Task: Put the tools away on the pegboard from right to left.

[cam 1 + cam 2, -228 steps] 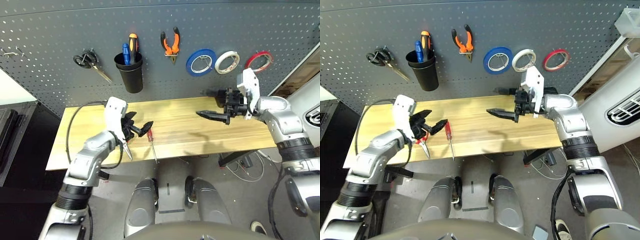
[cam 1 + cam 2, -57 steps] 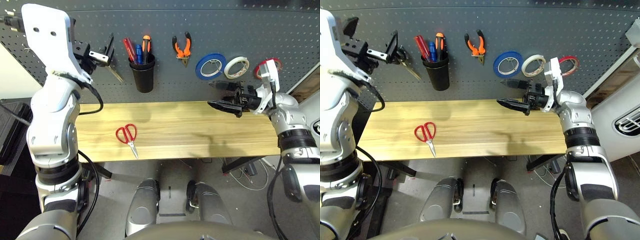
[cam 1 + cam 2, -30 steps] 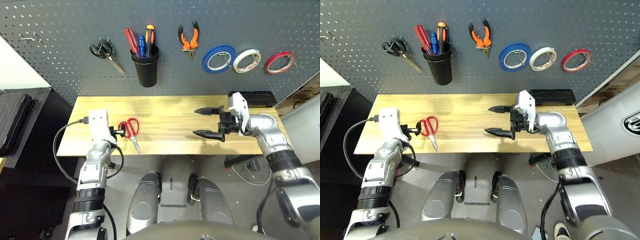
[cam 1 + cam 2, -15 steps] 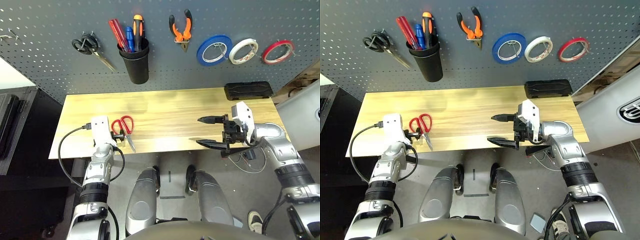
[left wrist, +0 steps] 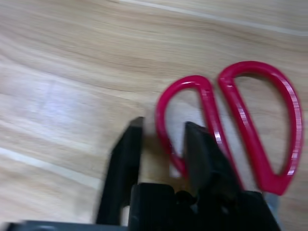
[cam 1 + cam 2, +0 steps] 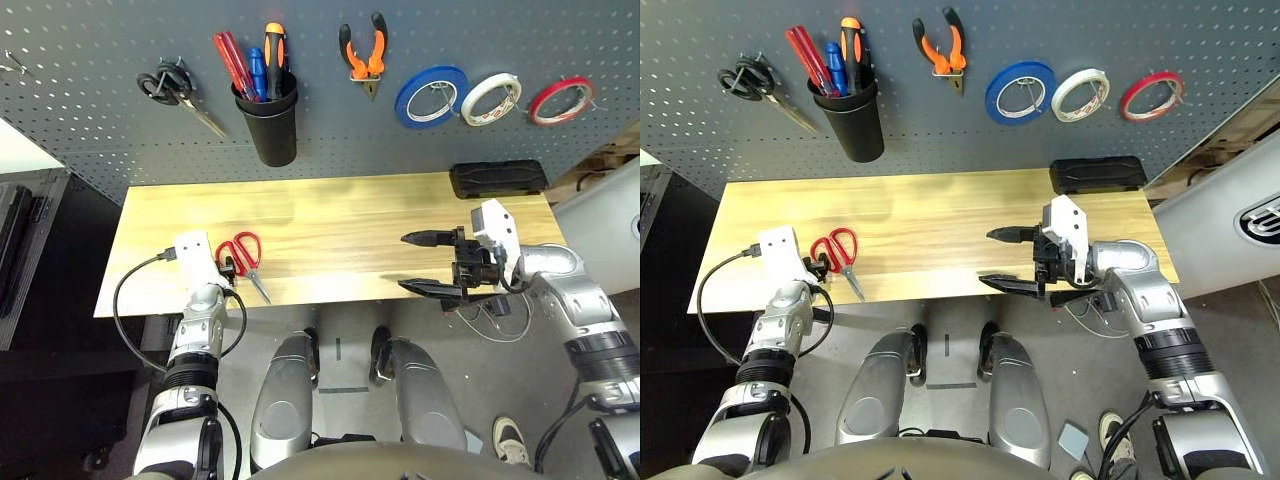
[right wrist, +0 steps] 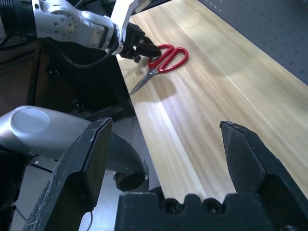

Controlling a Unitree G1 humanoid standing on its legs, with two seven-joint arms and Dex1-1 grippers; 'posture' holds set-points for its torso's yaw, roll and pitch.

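L gripper (image 5: 161,139) low at the table's (image 6: 340,225) left front, fingers narrowed around one red loop of the scissors (image 6: 243,258): one finger outside the loop, one inside. Whether it's clamped: can't tell. Scissors lie flat, blades toward the front edge. R gripper (image 6: 428,264) wide apart, holding nothing, over the right front edge. On pegboard (image 6: 90,60): pliers (image 6: 362,55), red tape (image 6: 561,100), screwdriver (image 6: 231,62) in cup (image 6: 268,125).

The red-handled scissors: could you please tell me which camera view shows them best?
The left wrist view: the red-handled scissors fill it, one finger loop between the left tool's fingers. Both eye views show them small, whole on the table; the right wrist view, distant.
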